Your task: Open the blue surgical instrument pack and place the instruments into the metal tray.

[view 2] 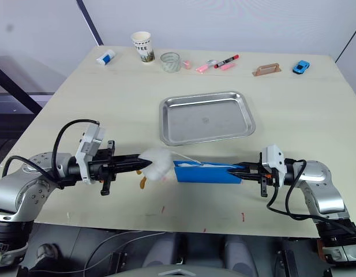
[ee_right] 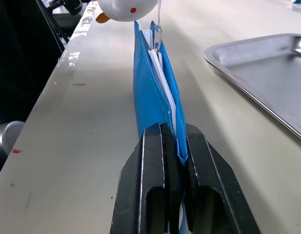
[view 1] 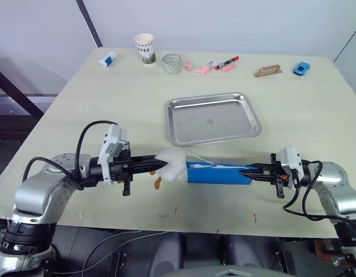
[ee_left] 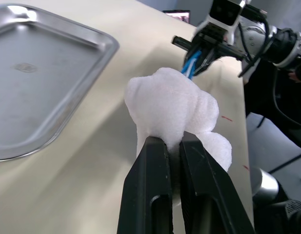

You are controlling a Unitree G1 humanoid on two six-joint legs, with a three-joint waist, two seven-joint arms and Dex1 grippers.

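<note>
Blue surgical instrument pack stands on its long edge on the near part of the table, just in front of the metal tray, held at its right end. At its right end the right gripper has its two black fingers pressed together on the pack's blue corner, with the white zipper running away from them along the top edge. At the pack's left end a white fluffy plush charm with small orange feet hangs from a thin white cord off the zipper; the left gripper pinches this charm between its nearly closed fingers.

Both forearms lie low and almost level over the near edge of the table, pointing inward at each other, the left arm reaching from the left and the right arm from the right, with the pack between them. Black cables loop off each wrist.

The metal tray sits in the middle of the table, slightly tilted against the table's edges, and holds nothing. The pack's zipper looks closed along most of its length, and no instruments can be seen.

Along the far edge stand a paper coffee cup, a small glass jar, pink pens with a red marker, a tan wooden piece and a small blue toy car; a white and blue tube lies far left.
</note>
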